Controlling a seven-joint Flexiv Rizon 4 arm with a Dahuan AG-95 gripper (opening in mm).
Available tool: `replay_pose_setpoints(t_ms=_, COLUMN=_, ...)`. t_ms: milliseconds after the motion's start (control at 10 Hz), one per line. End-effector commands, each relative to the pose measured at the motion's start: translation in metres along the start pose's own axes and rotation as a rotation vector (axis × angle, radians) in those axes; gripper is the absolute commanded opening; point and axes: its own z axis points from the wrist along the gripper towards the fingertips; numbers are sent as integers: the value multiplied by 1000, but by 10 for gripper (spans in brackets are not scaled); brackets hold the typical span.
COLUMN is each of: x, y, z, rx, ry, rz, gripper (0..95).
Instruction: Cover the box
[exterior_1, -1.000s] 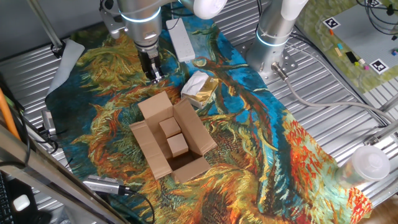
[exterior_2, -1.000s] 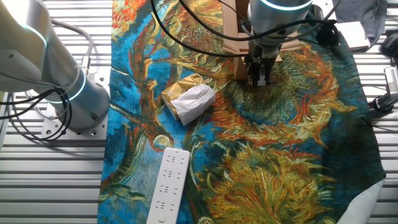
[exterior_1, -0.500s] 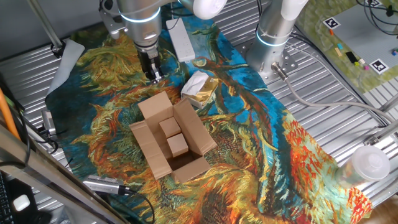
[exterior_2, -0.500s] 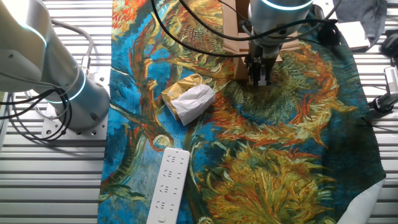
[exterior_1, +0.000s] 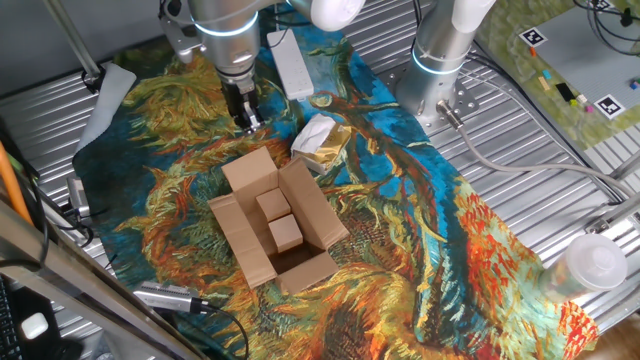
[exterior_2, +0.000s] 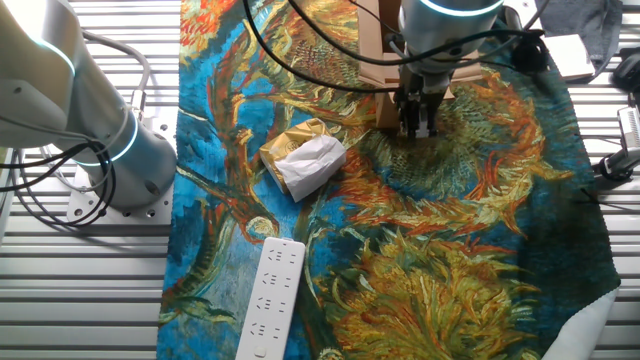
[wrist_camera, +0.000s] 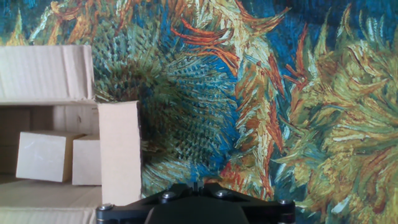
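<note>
Box (exterior_1: 275, 225) sat open on the patterned cloth (exterior_1: 400, 230), all four flaps spread outward, with two small cardboard blocks (exterior_1: 278, 220) inside it side by side. Largest on the scene was the cloth, which covered the metal table (exterior_1: 560, 170). The gripper (exterior_1: 246, 124) hung above the cloth just beyond the box's far flap, apart from it, fingers close together and holding nothing. A crumpled wrapper (exterior_1: 320, 138) lay near the box, and a white power strip (exterior_2: 271, 298) lay farther off.

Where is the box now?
In one fixed view, the box sits open mid-cloth, below the gripper and left-below the crumpled wrapper.
</note>
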Motion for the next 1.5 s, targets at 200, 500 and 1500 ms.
replay_pose_setpoints(t_ms=200, x=0, y=0, z=0, rx=1, ry=1, rz=-166, gripper=0)
replay_pose_setpoints(t_ms=500, x=4, y=-4, z=0, rx=3, ry=4, rz=-193, gripper=0)
replay_pose_setpoints(t_ms=1500, x=-42, y=-45, z=5, rx=-139, ry=7, rz=-231, gripper=0)
